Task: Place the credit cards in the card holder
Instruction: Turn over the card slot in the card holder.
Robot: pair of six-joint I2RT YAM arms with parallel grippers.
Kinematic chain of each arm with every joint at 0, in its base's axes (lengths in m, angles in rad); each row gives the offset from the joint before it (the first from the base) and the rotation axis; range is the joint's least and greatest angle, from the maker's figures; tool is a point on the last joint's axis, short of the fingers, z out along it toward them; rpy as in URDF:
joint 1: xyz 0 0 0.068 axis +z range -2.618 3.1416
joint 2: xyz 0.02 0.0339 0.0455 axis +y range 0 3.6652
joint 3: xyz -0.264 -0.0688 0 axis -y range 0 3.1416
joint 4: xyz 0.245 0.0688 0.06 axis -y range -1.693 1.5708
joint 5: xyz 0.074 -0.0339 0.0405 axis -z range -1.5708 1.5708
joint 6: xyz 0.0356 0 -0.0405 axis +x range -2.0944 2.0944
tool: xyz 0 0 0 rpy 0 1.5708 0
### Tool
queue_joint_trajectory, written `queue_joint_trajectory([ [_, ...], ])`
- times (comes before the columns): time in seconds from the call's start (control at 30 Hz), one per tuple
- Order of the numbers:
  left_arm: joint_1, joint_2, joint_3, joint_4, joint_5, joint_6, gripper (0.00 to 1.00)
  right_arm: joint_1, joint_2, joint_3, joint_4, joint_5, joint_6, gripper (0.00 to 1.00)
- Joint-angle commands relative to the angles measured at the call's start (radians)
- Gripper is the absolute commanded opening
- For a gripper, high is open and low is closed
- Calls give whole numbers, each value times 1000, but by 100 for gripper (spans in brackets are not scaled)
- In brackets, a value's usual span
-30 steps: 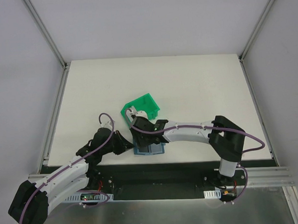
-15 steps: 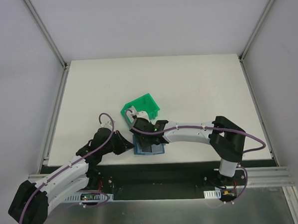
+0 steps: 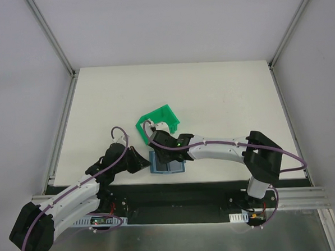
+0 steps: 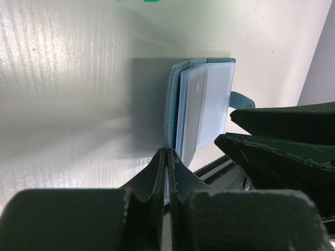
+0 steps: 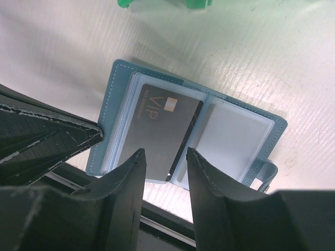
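The card holder (image 5: 238, 130) lies open on the worktop (image 3: 222, 100) close to its near edge, between the two arms and just on the near side of the green bin (image 3: 166, 115). The left tool (image 4: 167, 157) has its fingers pressed together on the thin outer edge of the holder's left cover, holding that side up. The right tool (image 5: 165, 157) hangs directly over the open pages with its fingers apart and nothing between them. Beneath it the dark card (image 5: 162, 130), marked VIP, rests on the left page. Its long axis runs roughly along the holder's fold and points back toward the right tool, and its inner long edge sits right at the fold, slightly skewed. Whether the card sits inside the clear pocket or merely lies on top of it cannot be told from here. The right page looks bare. So the card is straight below the right tool, not off to either side, and the right arm is the nearer one to work on it, since the left is taken up with holding the cover. If the card needs seating, the push would probably go along its long axis. A pale shape shows inside the bin, too small to name.
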Motion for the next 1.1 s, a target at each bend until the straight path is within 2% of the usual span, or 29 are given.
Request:
queue_joint_trajectory([
  [0.0,8,5,0,10,12,23,0,2,-39,-3,-12,27,-10,39],
  [0.3,8,2,2,12,12,23,0,2,13,33,36,-59,-5,47],
  [0.53,8,-4,0,12,15,21,0,-2,53,46,53,-96,-2,48],
  [1.07,8,-4,0,10,15,20,0,-10,67,34,60,-89,1,52],
])
